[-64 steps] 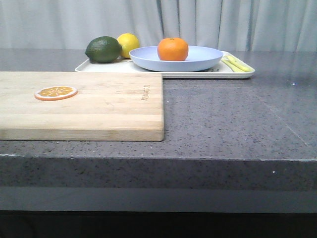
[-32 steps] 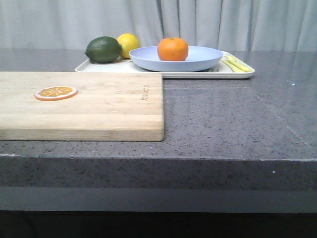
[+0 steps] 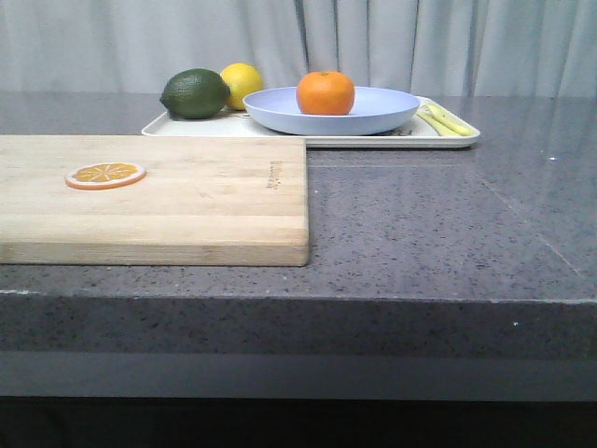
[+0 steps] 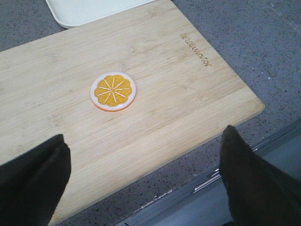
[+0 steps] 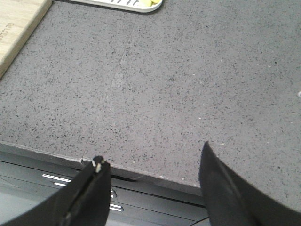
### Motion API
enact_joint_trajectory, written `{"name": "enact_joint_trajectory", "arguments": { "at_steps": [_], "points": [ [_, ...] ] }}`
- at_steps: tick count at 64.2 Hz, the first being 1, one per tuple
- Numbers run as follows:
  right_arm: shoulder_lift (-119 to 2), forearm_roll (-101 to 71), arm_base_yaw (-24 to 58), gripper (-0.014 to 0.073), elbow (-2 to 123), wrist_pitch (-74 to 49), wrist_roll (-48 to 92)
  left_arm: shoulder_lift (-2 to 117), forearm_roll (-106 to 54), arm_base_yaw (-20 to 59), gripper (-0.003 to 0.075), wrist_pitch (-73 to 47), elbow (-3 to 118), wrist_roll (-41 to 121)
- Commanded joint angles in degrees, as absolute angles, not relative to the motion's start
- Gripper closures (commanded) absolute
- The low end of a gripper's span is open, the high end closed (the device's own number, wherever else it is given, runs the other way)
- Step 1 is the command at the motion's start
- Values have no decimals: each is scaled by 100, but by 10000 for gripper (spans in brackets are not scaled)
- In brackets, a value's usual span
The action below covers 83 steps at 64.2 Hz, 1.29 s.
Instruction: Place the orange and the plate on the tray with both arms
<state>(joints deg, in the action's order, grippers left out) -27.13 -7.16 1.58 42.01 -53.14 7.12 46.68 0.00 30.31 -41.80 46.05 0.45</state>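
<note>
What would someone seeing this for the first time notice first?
Probably the orange, sitting in the pale plate on the cream tray at the far side of the counter. Next, the orange slice lying alone on the wooden cutting board at near left.

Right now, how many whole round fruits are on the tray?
3: the orange sits in the plate, the lime and lemon are at the tray's left end. Others could hide behind.

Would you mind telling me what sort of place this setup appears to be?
Probably a mock kitchen counter: a speckled grey stone-look countertop, a wooden cutting board with an orange slice, and a tray holding fruit and a plate.
</note>
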Motion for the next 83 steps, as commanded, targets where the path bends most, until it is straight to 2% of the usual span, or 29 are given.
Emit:
{"name": "enact_joint_trajectory", "arguments": {
  "at_steps": [1,7,20,28,31,43,75,83],
  "points": [
    [-2731,-769,162,170,4313,-4868,762,4714,-46,3030,107,-3802,4762,0],
    [-2731,-769,162,253,4311,-4869,762,4756,-46,3030,169,-3809,4762,0],
    [-2731,-769,162,528,4306,-4869,762,4756,-46,3030,439,-3809,4762,0],
    [-2731,-769,162,645,4300,-4876,762,4756,-46,3030,580,-3809,4762,0],
    [-2731,-769,162,665,4300,-4876,762,4756,-46,3030,617,-3809,4762,0],
    [-2731,-748,162,659,4300,-4802,762,4756,-46,3030,740,-3809,4762,0],
    [-2731,-748,162,659,4300,-4802,762,4756,-35,3043,740,-3758,4732,0],
    [-2731,-748,162,659,4300,-4804,762,4254,315,2889,740,-3651,4475,0]
  ]
}}
